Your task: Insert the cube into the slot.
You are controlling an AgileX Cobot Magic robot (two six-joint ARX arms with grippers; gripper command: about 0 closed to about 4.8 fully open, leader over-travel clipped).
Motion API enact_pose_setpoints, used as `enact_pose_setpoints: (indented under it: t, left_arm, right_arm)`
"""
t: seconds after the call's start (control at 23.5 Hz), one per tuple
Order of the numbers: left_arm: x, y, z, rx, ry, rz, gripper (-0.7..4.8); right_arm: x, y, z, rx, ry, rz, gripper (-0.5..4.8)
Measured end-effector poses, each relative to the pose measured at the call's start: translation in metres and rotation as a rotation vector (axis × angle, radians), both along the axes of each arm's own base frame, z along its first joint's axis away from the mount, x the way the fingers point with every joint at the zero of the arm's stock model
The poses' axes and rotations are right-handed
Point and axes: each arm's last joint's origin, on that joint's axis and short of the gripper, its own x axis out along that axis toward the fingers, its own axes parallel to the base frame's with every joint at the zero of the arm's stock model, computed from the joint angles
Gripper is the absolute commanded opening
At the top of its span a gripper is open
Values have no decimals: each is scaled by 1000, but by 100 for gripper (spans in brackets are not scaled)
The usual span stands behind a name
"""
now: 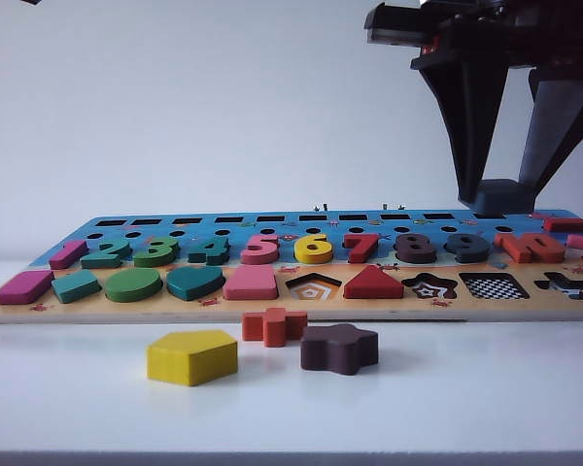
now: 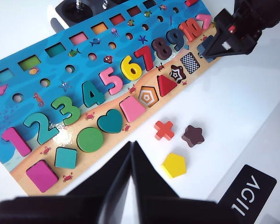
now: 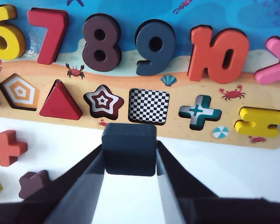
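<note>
Navy-blue cube (image 3: 129, 148) pinched in right gripper (image 3: 129, 154), hanging above table just before checkerboard slot (image 3: 149, 106) in puzzle board (image 3: 130, 126). Left gripper (image 2: 131, 154) pressed together over table, near yellow pentagon block (image 2: 174, 165). Board numerals 1 to 10; partial "VGIL"-like lettering on black tag (image 2: 246, 196).

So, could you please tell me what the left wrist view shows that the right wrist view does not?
Only the left wrist view: the shut left gripper above the table, the whole yellow pentagon block, digits 1 to 5 and the heart. Only the right wrist view: the yellow equals sign and teal plus cut-out. Both: the right gripper holding the navy cube, the checkerboard slot, the red cross and the brown star block.
</note>
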Motion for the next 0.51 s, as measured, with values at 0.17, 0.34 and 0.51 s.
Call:
enact_pose_setpoints:
  t: [0.17, 0.34, 0.51]
  left_arm:
    - [0, 0, 0, 0, 0, 0, 7]
    - [0, 0, 0, 0, 0, 0, 7]
    - [0, 0, 0, 0, 0, 0, 7]
  right_arm:
    - [5, 2, -6, -3, 6, -13, 16]
    - [12, 4, -12, -1, 9, -28, 7]
    - [18, 0, -17, -14, 24, -55, -1]
